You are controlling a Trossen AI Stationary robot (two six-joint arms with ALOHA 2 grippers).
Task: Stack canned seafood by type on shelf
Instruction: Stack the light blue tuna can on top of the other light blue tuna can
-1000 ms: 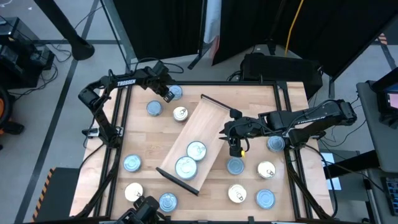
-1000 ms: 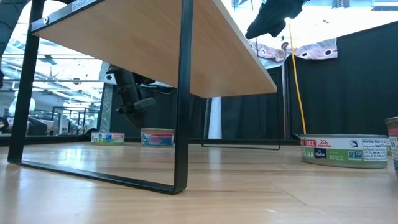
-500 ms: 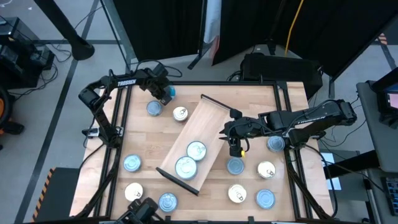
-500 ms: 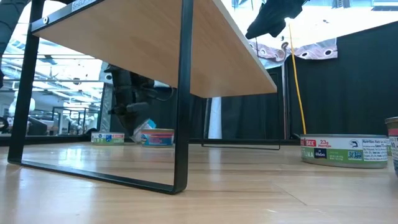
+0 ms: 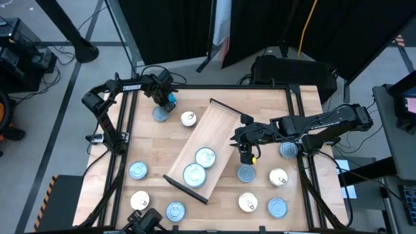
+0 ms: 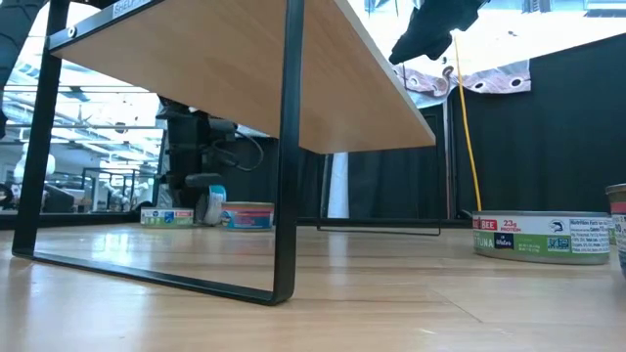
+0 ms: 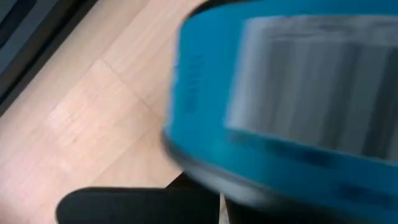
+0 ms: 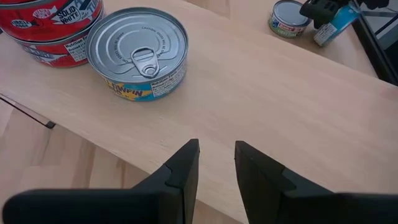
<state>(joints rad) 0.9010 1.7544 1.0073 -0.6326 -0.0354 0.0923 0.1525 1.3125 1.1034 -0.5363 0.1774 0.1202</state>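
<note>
My left gripper [image 5: 166, 96] is at the table's far left and is shut, empty, against a blue-sided tin [image 5: 171, 100], which stands tilted on edge next to a flat tin [image 5: 160, 114]. The right wrist view shows this gripper [image 8: 323, 9] with the tin [image 8: 336, 25] far off. The shelf [image 5: 218, 127], a light wooden board on dark frame legs [image 6: 286, 147], lies diagonally mid-table. A pull-tab tin [image 8: 138, 53] and red-labelled tins [image 8: 53, 28] rest on it. My right gripper [image 8: 215, 163] hovers over the shelf's right edge, open and holding nothing. My left gripper presses against the blue tin from outside with its two shut fingers, coming from above and pointing down. The tin leans tilted on edge beside the fingers [image 6: 213, 206]. Its lower edge touches the table.
Several more tins lie flat on the tabletop: along the near edge [image 5: 175, 211], at the left [image 5: 137, 170] and in a group right of the shelf [image 5: 278, 177]. One tin [image 6: 540, 238] stands close to the low camera. A dark frame [image 5: 123, 130] borders the table.
My left gripper, already shut, has pushed against the far-left tin, which lay flat, and tipped it up on edge. It has turned and pushed the tin a little toward the table's left and near side, closer to the neighbouring flat tin. My right arm has kept still.
</note>
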